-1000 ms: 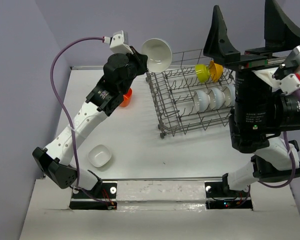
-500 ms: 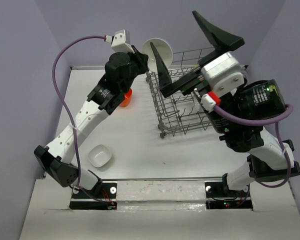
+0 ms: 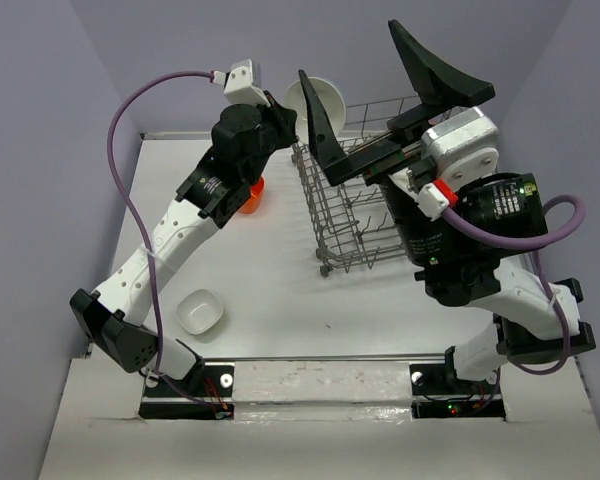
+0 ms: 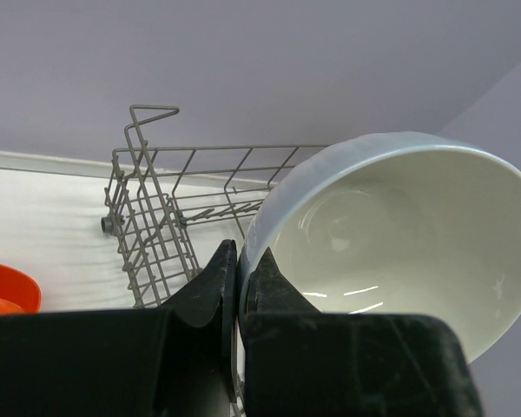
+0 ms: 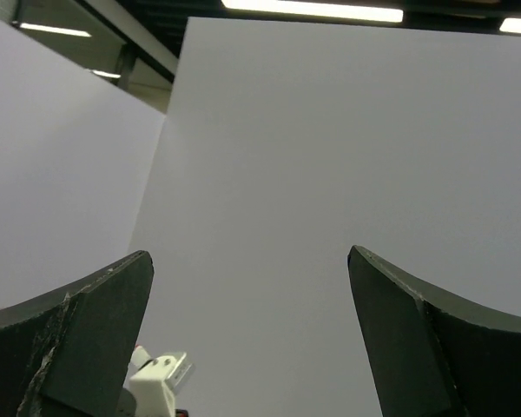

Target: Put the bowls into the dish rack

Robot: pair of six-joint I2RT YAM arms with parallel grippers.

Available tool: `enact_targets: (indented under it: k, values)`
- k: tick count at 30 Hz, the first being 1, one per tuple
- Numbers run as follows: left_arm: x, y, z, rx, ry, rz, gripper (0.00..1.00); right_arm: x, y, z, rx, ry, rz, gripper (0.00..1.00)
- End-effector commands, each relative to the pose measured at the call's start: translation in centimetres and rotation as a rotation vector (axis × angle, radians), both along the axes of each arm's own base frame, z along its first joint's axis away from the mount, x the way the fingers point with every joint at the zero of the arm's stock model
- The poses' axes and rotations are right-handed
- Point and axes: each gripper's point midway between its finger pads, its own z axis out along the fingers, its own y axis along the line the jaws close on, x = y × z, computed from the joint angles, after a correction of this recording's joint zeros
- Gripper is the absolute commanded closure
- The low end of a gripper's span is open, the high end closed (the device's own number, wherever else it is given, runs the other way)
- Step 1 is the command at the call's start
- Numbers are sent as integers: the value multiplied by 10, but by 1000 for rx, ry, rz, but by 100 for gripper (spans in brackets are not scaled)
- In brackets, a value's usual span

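Left gripper (image 4: 242, 261) clamps white bowl (image 4: 399, 234) above rack (image 3: 345, 215). Right gripper (image 5: 250, 256) spread wide. Rack contents hidden.

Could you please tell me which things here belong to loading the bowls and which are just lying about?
Job in hand:
- held bowl, clamped in the left gripper
- white bowl on the table
- orange bowl, left of the rack
- rack
- right gripper, open and empty

Lying about:
- nothing loose; only the purple cable
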Motion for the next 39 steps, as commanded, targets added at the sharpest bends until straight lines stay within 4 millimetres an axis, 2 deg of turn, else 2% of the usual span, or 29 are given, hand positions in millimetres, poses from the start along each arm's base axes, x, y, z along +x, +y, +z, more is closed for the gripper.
enact_targets:
  k: [1,3,6,11,12,14,15,17,20,22,24,25,26,28,29,30,31,33,34,39]
  values:
    - [-9,10,65,-115,-144,8,100,17,-50,16,216,-12,-114,2]
    - [-10,9,66,-118,-145,7,100,29,-46,7,203,-13,-170,2]
    - [-10,9,65,-118,-143,2,100,47,-57,1,250,27,-209,3]
    - [-10,9,64,-117,-140,2,100,53,-53,-14,219,69,-222,2]
    - [-9,9,63,-114,-138,3,100,51,-61,-13,232,81,-214,3]
    - [-9,7,62,-117,-138,0,100,40,-60,-19,221,74,-181,3]
    - [-7,6,60,-113,-133,-1,100,30,-66,-27,241,44,-170,3]
    - [-6,5,60,-114,-132,-1,100,15,-66,-39,211,7,-204,3]
    - [-3,2,56,-110,-125,-5,100,8,-73,-59,195,-41,-315,2]
    - [-1,-1,54,-108,-119,-11,100,-1,-68,-68,186,-52,-293,2]
    - [-1,0,54,-107,-118,-6,100,0,-69,-67,200,-18,-286,3]
    - [-2,2,54,-107,-118,-2,100,-2,-77,-63,233,11,-289,5]
    - [-2,4,54,-106,-118,5,100,-4,-68,-65,218,16,-291,5]
    - [-6,7,56,-109,-122,8,100,-15,-63,-65,227,8,-285,5]
    - [-6,8,55,-105,-121,11,100,-26,-61,-62,223,9,-278,5]
    - [-9,10,57,-108,-127,13,100,-32,-46,-66,204,6,-277,5]
    - [-10,12,58,-107,-128,16,100,-39,-41,-65,202,-1,-272,5]
    - [-13,16,61,-106,-136,24,100,-52,-41,-60,222,2,-264,5]
    - [-16,21,58,-94,-123,33,100,-54,-29,-64,204,20,-261,5]
    - [-23,31,61,-78,-130,50,100,-48,-26,-49,205,57,-240,4]
